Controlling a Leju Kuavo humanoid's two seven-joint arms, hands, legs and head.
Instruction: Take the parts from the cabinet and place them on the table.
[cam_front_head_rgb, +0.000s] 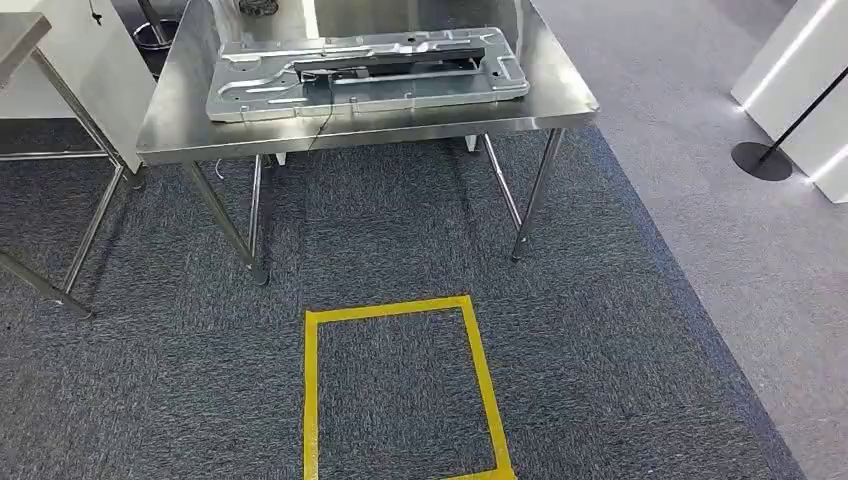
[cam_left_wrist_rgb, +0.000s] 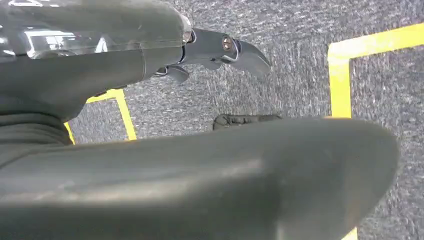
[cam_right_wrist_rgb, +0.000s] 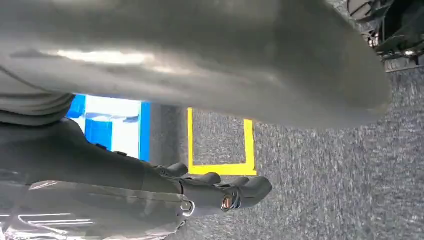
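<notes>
Part (cam_front_head_rgb: 365, 72) lying flat on desk (cam_front_head_rgb: 560, 100), already delivered; left hand (cam_left_wrist_rgb: 220, 50) and right hand (cam_right_wrist_rgb: 220, 192) hanging empty, fingers loosely apart, over carpet near yellow floor square (cam_front_head_rgb: 400, 390).

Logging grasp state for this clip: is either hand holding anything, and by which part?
Nothing is held: the left hand and right hand hang over carpet with no object in them.
</notes>
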